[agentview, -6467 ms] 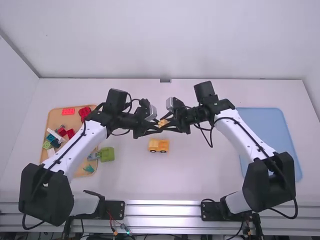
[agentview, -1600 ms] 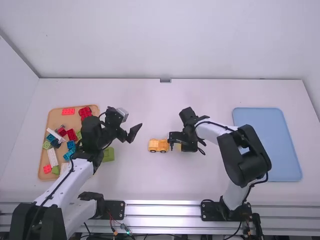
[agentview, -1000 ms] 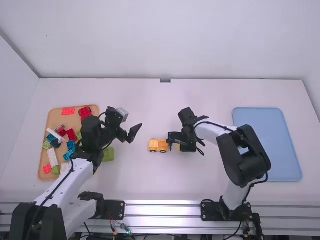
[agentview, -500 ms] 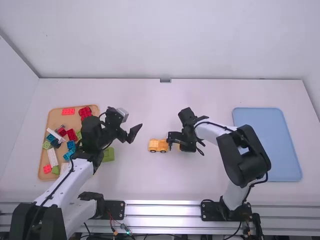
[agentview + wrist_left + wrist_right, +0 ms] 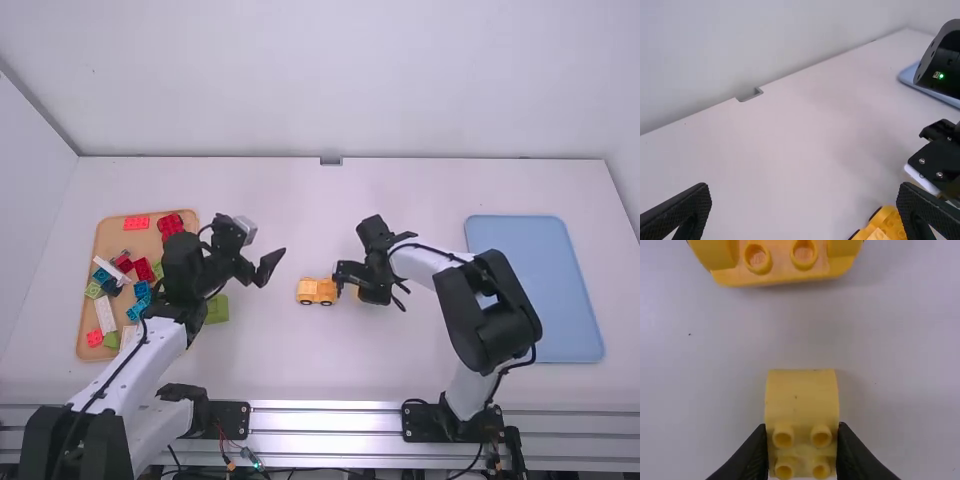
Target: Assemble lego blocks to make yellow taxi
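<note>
The yellow vehicle base with dark wheels (image 5: 317, 291) stands upright at mid-table; part of it shows in the left wrist view (image 5: 888, 223) and at the top of the right wrist view (image 5: 785, 262). Just right of it, low over the table, is my right gripper (image 5: 345, 283). In the right wrist view my right gripper (image 5: 802, 426) is shut on a yellow block (image 5: 801, 402) with a curved part and studs, and a gap separates block and vehicle. Left of the vehicle, my left gripper (image 5: 275, 266) stands open and without a block; its fingers are wide apart in its wrist view (image 5: 804, 192).
An orange tray (image 5: 90, 340) at the left holds red, blue, green and white blocks, partly behind the left arm. A green block (image 5: 216, 309) lies by the tray's right edge. On the right lies a blue tray (image 5: 565, 300).
Both grippers met at a small yellow piece above the table; since then the left has drawn back leftward and the right has come down beside the vehicle, lately shifting slightly left.
</note>
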